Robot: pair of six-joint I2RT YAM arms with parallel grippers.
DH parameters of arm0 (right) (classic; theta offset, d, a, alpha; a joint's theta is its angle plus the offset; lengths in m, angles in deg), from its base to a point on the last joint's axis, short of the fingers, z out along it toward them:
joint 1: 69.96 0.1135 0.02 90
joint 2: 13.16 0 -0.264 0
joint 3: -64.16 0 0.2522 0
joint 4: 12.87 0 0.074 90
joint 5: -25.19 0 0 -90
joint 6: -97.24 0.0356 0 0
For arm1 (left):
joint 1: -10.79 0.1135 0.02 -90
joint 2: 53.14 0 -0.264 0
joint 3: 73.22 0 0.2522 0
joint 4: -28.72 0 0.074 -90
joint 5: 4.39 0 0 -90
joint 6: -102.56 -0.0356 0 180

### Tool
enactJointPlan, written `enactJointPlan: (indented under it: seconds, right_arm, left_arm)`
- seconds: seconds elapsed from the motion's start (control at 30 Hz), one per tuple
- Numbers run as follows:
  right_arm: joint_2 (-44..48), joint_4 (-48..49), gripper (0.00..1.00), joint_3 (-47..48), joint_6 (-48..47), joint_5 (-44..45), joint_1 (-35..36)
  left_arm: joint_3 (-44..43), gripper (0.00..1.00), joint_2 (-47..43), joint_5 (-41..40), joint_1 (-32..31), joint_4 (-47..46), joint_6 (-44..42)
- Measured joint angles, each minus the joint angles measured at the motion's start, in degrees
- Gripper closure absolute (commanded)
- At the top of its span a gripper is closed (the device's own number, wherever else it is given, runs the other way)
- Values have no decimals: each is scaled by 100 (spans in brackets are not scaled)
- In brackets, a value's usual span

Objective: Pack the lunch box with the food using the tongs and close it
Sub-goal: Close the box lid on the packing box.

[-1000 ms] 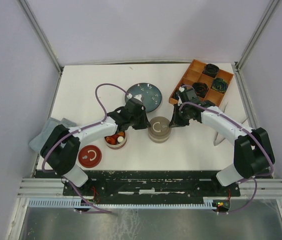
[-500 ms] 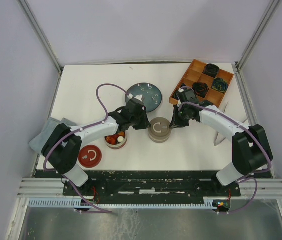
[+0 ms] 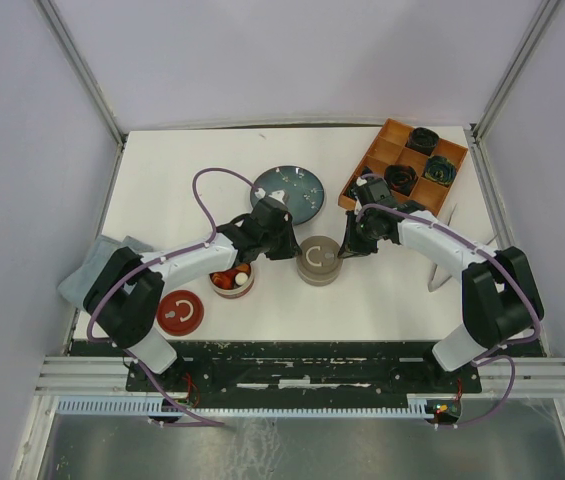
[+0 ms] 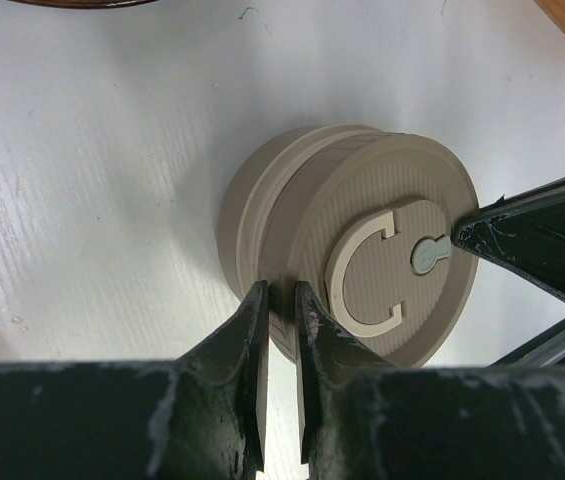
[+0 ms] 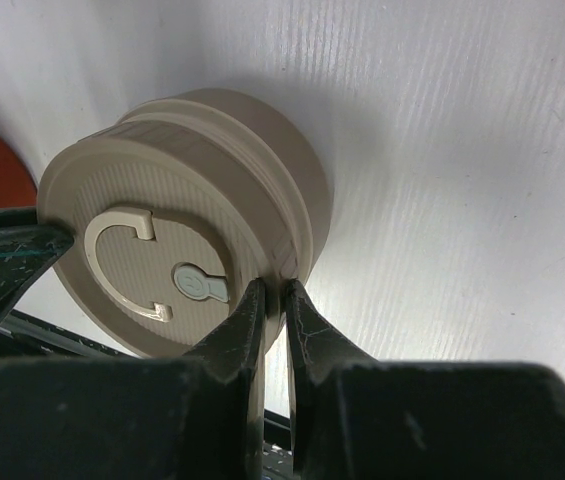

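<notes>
The beige round lunch box (image 3: pixel 318 259) stands at the table's middle with its ribbed lid (image 4: pixel 382 260) on, a C-shaped handle on top. My left gripper (image 4: pixel 278 295) is shut on the lid's rim from the left (image 3: pixel 294 250). My right gripper (image 5: pixel 273 292) is shut on the rim of the lid (image 5: pixel 142 230) at the opposite side (image 3: pixel 345 247). A second, open round tier (image 3: pixel 232 282) holds orange, red and white food beneath the left forearm. The silver tongs (image 3: pixel 434 280) lie on the table at the right, partly under the right arm.
A red lid (image 3: pixel 181 312) lies near the front left. A dark blue plate (image 3: pixel 289 190) with a pale blossom pattern sits behind the left gripper. An orange divided tray (image 3: pixel 402 165) with dark rosettes stands at the back right. A grey cloth (image 3: pixel 97 262) hangs at the left edge.
The right arm has shifted very slightly. Both grippers stay pinched on the lid's rim and the lunch box has not moved.
</notes>
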Motion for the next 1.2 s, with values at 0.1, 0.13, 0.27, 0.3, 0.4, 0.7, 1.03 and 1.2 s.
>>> enactJointPlan:
  seconds: [0.1,0.13,0.27,0.3,0.4,0.7,1.03,1.2]
  right_arm:
    - [-15,0,100,0,2,-11,0]
    - [-22,0,100,0,2,-15,2]
    - [-42,-4,100,13,-4,-15,9]
    - [-46,-4,100,13,-7,-15,9]
    - [-46,-2,99,13,-7,-15,11]
    - [-98,-11,97,35,-7,-20,13]
    - [-155,-37,95,72,-4,-13,46]
    - [-155,-48,93,79,-4,-11,48]
  left_arm:
    - [17,97,0,0,0,-2,0]
    - [28,97,0,0,0,-4,0]
    - [42,97,0,-15,0,-7,-4]
    - [42,97,0,-17,0,-4,-7]
    - [42,97,0,-22,0,-7,-7]
    - [74,97,2,-50,0,-42,-7]
    - [72,97,72,-142,31,0,-125]
    - [74,97,72,-142,37,-2,-125]
